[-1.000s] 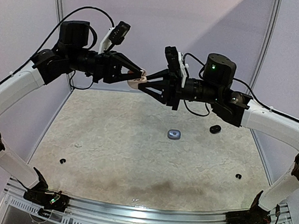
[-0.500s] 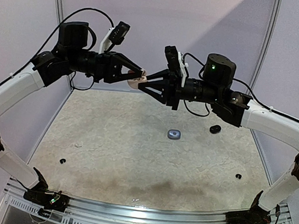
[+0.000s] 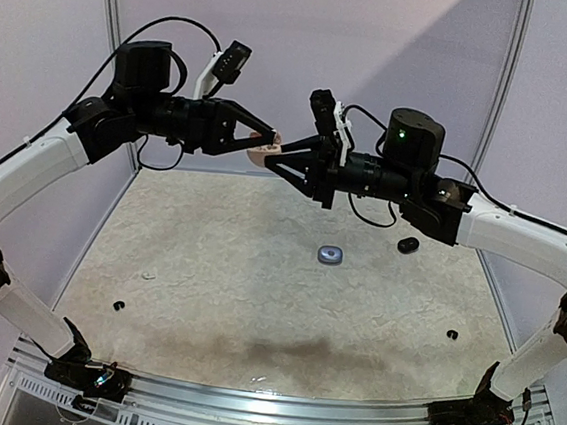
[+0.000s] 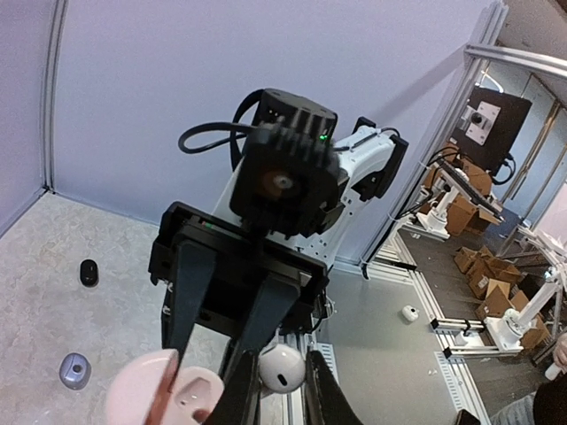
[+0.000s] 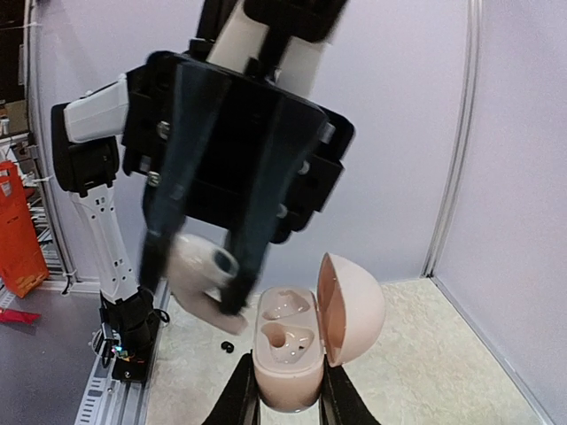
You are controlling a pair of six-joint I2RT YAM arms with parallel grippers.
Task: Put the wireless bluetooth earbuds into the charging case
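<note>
Jaws of the left gripper (image 3: 268, 137) were clenched on a glossy white bean-shaped earbud (image 5: 197, 266). Those of the right gripper (image 3: 274, 154) were clamped on the lower body of a pale pink rounded plastic charging case (image 5: 288, 363). The two grippers met tip to tip in mid-air, well above the speckled grey table (image 3: 255, 300). The case stood upright with its domed lid hinged open to one side, and its two moulded sockets were exposed. The earbud hung just beside the open case and was not seated in either socket. On the table lay a small silvery-grey rounded case (image 3: 332, 255), a black pebble-shaped case (image 3: 408, 246) and two tiny black buds (image 3: 119, 306), well apart.
</note>
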